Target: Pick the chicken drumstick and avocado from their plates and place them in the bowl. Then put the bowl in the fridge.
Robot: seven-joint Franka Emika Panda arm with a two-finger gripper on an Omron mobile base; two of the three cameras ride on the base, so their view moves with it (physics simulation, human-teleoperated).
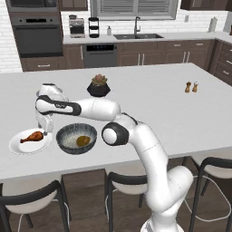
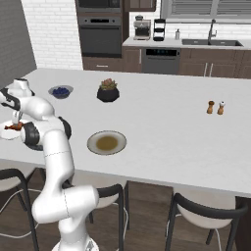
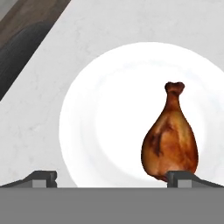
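The chicken drumstick (image 1: 32, 136) lies on the plain white plate (image 1: 20, 147) near the counter's front left. Close above the plate hangs my gripper (image 1: 43, 128), open and pointing down. Seen in the hand view, the drumstick (image 3: 170, 140) sits off to the right on the white plate (image 3: 109, 113), its bulbous end by the right fingertip (image 3: 183, 178), and nothing lies between the fingers of the gripper (image 3: 111, 179). Right of the plate stands the dark ribbed bowl (image 1: 68, 131) with the avocado (image 1: 82, 141) inside. The beige-rimmed plate (image 2: 93, 142) is bare. The fridge is out of view.
A black plant pot (image 1: 99, 86) stands behind the bowl, mid-counter. Two small shakers (image 1: 191, 87) are far right. A small blueberry bowl (image 2: 61, 91) sits at the far left of the counter. Dark stools (image 1: 127, 183) line the counter's near edge.
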